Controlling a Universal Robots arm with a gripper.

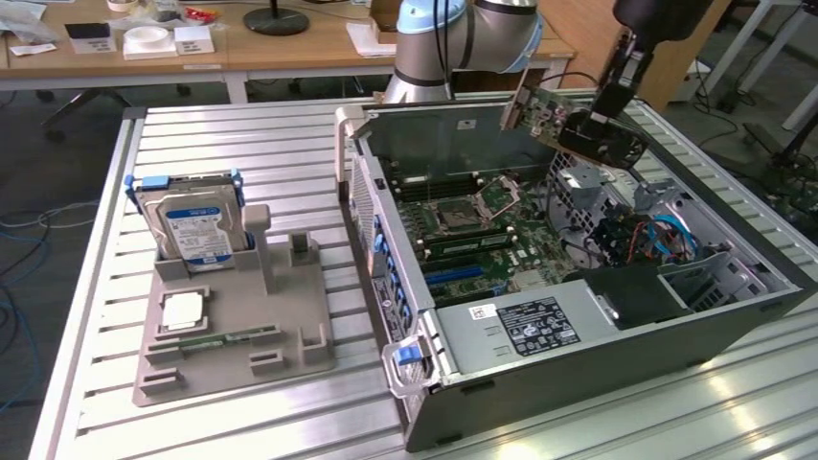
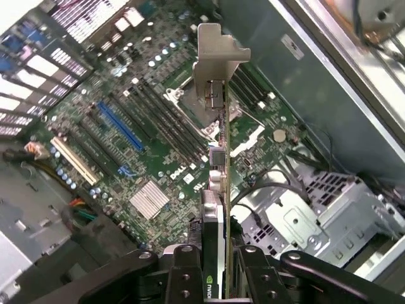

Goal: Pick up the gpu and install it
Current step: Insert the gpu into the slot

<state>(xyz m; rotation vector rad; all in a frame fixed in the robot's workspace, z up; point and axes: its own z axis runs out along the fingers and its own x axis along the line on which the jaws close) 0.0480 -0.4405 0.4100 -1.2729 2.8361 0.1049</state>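
The gpu (image 1: 578,123), a thin dark card with a pale metal bracket at one end, hangs tilted in the air above the open computer case (image 1: 562,383). My gripper (image 1: 606,113) is shut on it, over the far right part of the case. In the wrist view the gpu (image 2: 218,164) runs edge-on away from my gripper (image 2: 215,266), its silvery bracket farthest from the fingers, above the motherboard (image 2: 145,126). A blue slot (image 2: 120,123) and a pale slot (image 2: 74,161) lie on the board below.
The grey fixture plate (image 1: 230,331) at the exterior view's left holds a silver hard drive (image 1: 194,228) with a blue-white label, upright, and a small green memory stick (image 1: 237,336). Cables and a drive cage (image 1: 639,230) fill the case's right side. A desk (image 1: 192,48) stands behind.
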